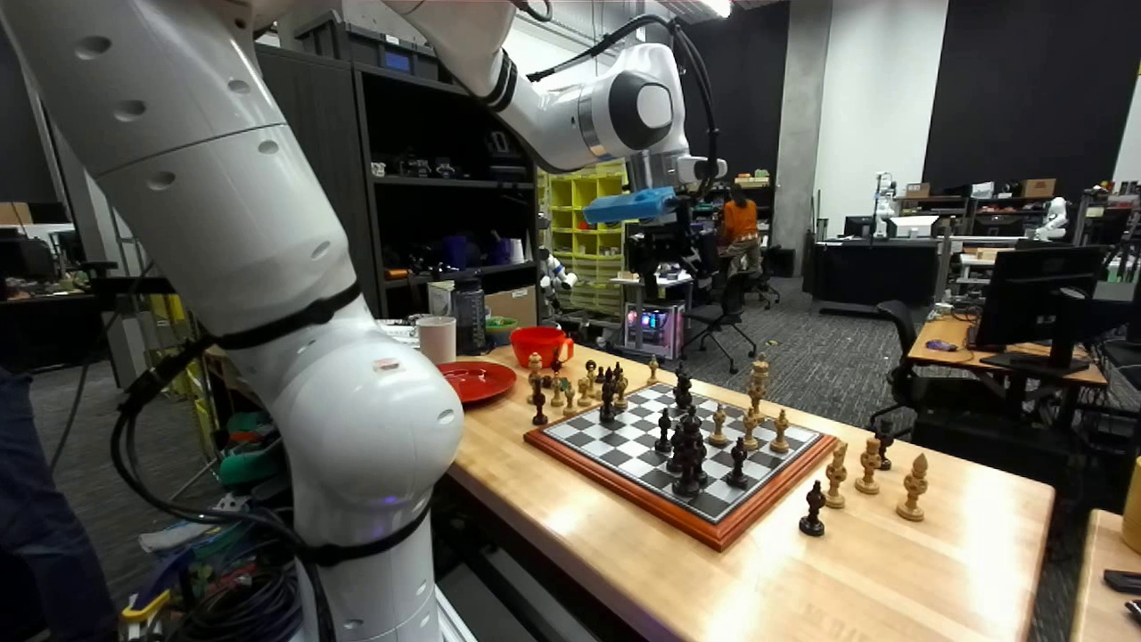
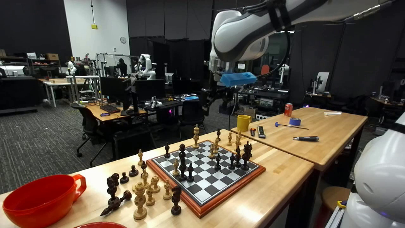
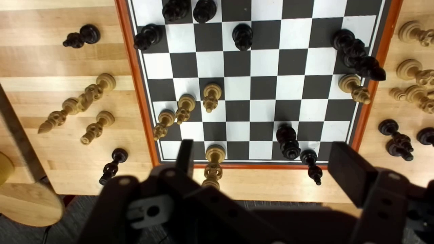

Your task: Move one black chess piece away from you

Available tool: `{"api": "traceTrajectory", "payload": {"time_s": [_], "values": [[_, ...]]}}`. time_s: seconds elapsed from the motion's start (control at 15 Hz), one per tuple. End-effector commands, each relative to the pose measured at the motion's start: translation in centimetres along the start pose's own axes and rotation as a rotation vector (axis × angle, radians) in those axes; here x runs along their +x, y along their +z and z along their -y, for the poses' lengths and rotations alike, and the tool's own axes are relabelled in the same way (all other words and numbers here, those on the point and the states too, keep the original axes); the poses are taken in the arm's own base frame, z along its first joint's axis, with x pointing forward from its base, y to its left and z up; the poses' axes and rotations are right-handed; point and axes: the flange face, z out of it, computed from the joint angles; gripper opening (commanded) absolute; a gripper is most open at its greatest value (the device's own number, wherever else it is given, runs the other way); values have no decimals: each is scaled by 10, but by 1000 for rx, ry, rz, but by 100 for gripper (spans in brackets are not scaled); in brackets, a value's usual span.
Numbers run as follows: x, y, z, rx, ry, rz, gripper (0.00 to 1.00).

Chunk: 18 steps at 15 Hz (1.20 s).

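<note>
Claw (image 3: 266, 158): you had it spread wide, gripping nothing.
Black piece (image 3: 242, 36): you likely needed a straight, centred descent.

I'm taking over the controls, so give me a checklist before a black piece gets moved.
1. Hand open: ok.
2. Nothing gripped: ok.
3. Black piece nearest mid-board upright: ok.
4. Next square beyond it, away from the robot arm, bare: ok.
5. Hand lowered to a piece: not ok, it hangs above the chessboard.
6. Which black piece is meant: cannot tell.
</note>
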Motion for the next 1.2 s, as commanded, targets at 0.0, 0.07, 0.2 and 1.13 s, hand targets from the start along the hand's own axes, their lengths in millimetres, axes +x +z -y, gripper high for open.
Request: {"api": "traceTrajectory", "payload": {"time_s": [0.0,0.07,0.2,1.13], "values": [[22,0,10,-7,-62,8,100],[29,1,14,-7,-86,12,100],[47,5,21,-4,-130,12,100],[124,69,31,5,-217,79,100]]}}
